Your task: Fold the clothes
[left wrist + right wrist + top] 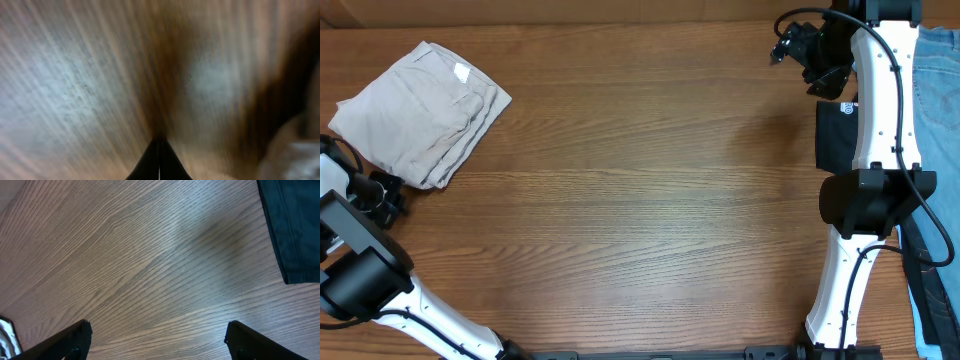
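Observation:
The beige garment lies folded in a compact bundle at the far left of the table, its small white label on top. My left gripper is just below the bundle's near corner, apart from it. In the blurred left wrist view its fingers are pressed together over bare wood, holding nothing. My right gripper is at the far right, high over the table. In the right wrist view its fingers are wide apart and empty above bare wood.
A black shirt with a white logo lies under the right arm and shows as dark cloth in the right wrist view. Blue denim jeans lie along the right edge. The table is wood.

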